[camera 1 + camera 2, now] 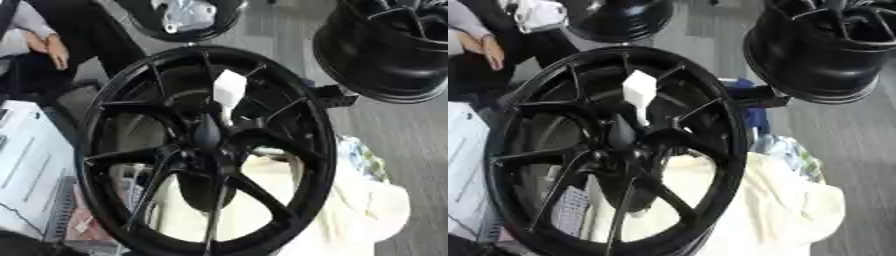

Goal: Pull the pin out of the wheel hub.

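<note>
Dominating both views: a large black multi-spoke alloy wheel, lying roughly flat, open face towards the camera. At its middle, the dark wheel hub, where the thin paired spokes meet.

Jutting from the hub and angled up and slightly right: a white pin, with a cube-shaped white head above a narrower stem. Lower end of the stem set at the hub; how deep is hard to say, since the stem blurs into the black metal there.

Under and behind the wheel's lower right side: a crumpled cream cloth, also visible through the gaps between the spokes. To the left, just beside the rim: a white flat-topped box. Upper right, well apart from the hub: a second black wheel on grey flooring. At the top edge: a third dark wheel. Between the main rim and the second wheel: a small blue shape, possibly fabric.

Only part of one silvery robot hand inside the views, at the top edge, so impossible to tell whether open, closed or gripping.
</note>
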Motion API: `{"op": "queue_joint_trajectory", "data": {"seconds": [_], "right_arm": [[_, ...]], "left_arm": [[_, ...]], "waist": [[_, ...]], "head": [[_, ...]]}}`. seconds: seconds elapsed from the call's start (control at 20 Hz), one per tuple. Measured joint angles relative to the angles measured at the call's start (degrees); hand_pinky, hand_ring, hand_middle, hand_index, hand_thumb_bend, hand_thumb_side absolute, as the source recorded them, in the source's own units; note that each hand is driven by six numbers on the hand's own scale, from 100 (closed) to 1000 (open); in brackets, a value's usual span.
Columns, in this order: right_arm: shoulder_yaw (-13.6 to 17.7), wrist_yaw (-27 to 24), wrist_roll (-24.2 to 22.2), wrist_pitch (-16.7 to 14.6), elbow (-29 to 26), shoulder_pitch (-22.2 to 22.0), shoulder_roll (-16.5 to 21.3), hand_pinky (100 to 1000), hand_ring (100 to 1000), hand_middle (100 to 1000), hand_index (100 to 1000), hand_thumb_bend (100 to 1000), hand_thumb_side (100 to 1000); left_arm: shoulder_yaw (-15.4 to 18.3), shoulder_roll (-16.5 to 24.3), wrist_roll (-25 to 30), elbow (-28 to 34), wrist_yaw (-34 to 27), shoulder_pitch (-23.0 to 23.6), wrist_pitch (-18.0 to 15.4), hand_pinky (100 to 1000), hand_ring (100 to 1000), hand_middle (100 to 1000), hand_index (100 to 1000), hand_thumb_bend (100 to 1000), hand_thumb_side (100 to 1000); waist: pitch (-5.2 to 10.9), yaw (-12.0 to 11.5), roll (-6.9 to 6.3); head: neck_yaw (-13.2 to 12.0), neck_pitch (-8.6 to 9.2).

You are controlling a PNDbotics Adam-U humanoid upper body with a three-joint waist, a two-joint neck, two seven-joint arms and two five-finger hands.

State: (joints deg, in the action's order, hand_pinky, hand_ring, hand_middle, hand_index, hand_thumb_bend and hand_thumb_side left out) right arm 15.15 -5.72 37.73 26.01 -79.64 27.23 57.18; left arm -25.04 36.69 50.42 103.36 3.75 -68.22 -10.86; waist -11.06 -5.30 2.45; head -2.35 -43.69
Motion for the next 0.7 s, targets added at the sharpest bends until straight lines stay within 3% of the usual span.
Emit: {"op": "queue_joint_trajectory", "data": {"seconds": [0.15, 0.3, 0.45, 0.7], "right_arm": [[0.00, -0.04, 0.06, -0.06, 0.00, 0.07, -0.01, 828, 643, 811, 894, 100, 433], [-0.01, -0.14, 0.12, -0.12, 0.00, 0.40, -0.12, 828, 643, 811, 894, 100, 437], [-0.01, -0.32, 0.16, -0.16, 0.01, 0.46, -0.41, 828, 641, 810, 894, 100, 440], [-0.01, -0.49, 0.22, -0.22, 0.20, 0.49, -0.46, 828, 640, 810, 894, 100, 445]], "left_arm": [[-1.88, 0.00, 0.83, -0.94, 1.41, 0.00, -0.65, 923, 897, 803, 913, 180, 258], [-3.43, -0.01, 0.85, -2.03, 2.98, 0.00, -1.04, 923, 897, 806, 913, 221, 167], [-4.78, -0.20, 0.68, -2.90, 4.03, -0.02, -1.45, 931, 902, 811, 916, 216, 172], [-6.68, -0.77, 0.44, -4.29, 5.55, -0.24, -1.72, 932, 914, 827, 921, 295, 165]], "waist": [[-0.17, 0.11, -0.06], [-0.31, 0.16, -0.20], [-0.46, 0.22, -0.26], [-0.63, 0.30, -0.39]], "head": [[0.01, 0.00], [0.01, 0.00], [0.01, 0.00], [-0.05, 0.01]]}}
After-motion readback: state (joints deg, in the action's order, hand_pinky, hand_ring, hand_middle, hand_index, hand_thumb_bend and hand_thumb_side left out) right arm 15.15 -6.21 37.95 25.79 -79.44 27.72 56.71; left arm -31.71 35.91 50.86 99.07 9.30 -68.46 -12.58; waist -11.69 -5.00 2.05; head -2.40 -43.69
